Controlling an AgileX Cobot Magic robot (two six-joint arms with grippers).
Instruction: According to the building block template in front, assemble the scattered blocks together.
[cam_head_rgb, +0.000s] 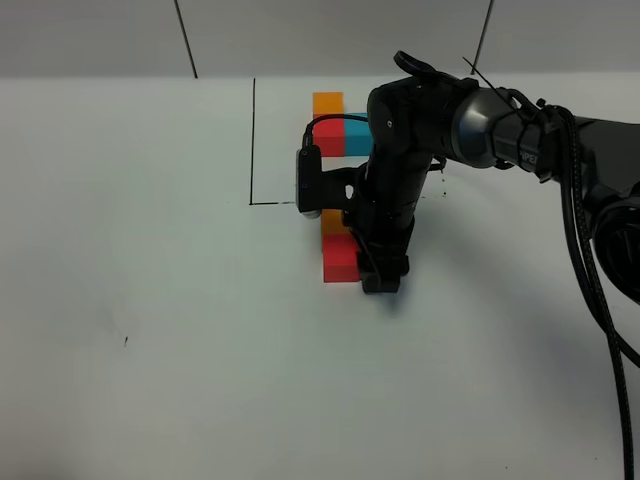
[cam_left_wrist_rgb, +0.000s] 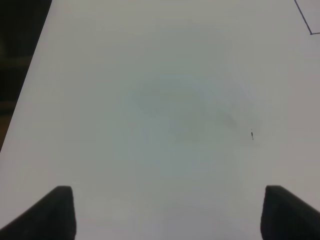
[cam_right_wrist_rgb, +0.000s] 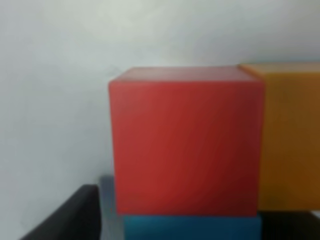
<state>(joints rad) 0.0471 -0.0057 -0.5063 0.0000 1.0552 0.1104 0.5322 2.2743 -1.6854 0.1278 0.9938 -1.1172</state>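
Red cube (cam_head_rgb: 340, 262): sits on the white tabletop (cam_head_rgb: 150, 300) near the middle, below the drawn black outline's near edge; in the right wrist view (cam_right_wrist_rgb: 186, 142) it fills the middle of the frame.
Orange cube (cam_head_rgb: 334, 223): touches the red cube on its far side, partly hidden by the arm; in the right wrist view (cam_right_wrist_rgb: 290, 135) it stands flush against the red one.
Blue cube (cam_right_wrist_rgb: 192, 227): only a strip shows in the right wrist view, right against the red cube's near face, between the gripper fingers; the overhead view hides it under the arm.
Building block template (cam_head_rgb: 335, 125): orange at the far end, red below it, blue beside the red, lying farther back on the tabletop, partly covered by the arm.
Right gripper (cam_head_rgb: 385, 280): lowered at the red cube's right side; dark fingers (cam_right_wrist_rgb: 70, 215) flank the blue strip; whether they grip it I cannot tell.
Left gripper (cam_left_wrist_rgb: 167, 212): jaws spread wide over bare tabletop, holding nothing.
Black outline (cam_head_rgb: 253, 140): thin drawn line left of the template.
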